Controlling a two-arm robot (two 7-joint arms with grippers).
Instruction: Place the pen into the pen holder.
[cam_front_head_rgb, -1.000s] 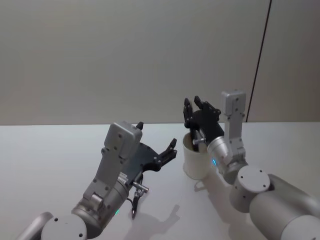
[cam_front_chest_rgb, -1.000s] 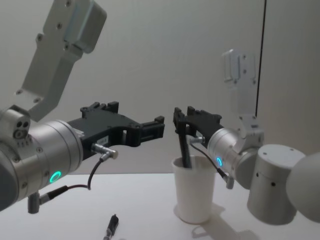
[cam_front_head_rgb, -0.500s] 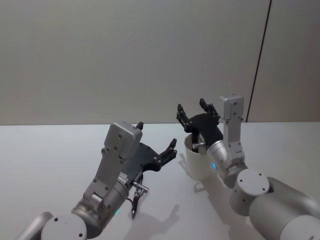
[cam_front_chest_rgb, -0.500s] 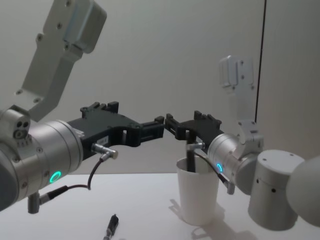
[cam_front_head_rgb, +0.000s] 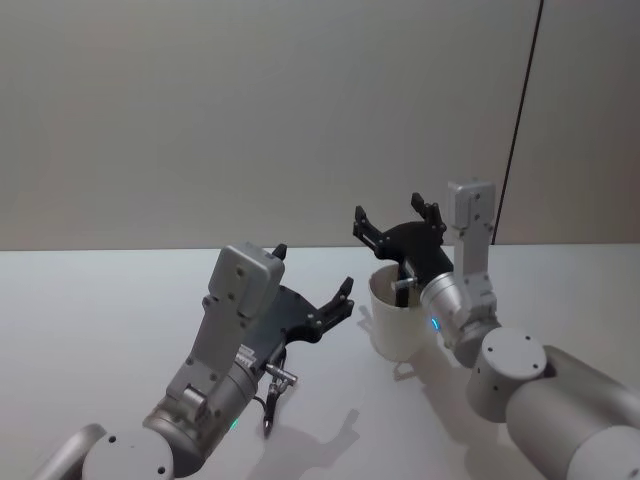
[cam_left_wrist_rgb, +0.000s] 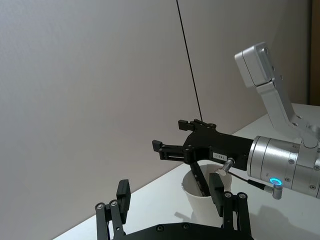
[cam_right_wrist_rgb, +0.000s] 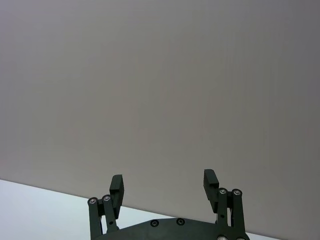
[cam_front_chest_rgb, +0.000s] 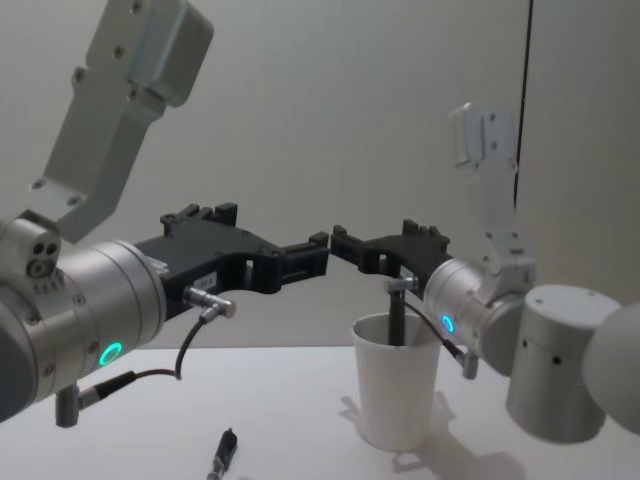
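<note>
no print is showing clearly enough to read. a small white label (cam_left_wrist_rgb: 216, 154) is sitting on the right gripper (cam_left_wrist_rgb: 170, 135), illegible.

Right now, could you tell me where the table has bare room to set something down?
Bare tabletop stretches left of the left gripper, and a patch lies right of the pen holder, beyond the right arm. Crowded around the holder: the right gripper hovers open above it.

Plain grey wall (cam_front_head_rgb: 250, 120), dark vert. seam (cam_front_head_rgb: 520, 120), white table (cam_front_head_rgb: 80, 320)
</note>
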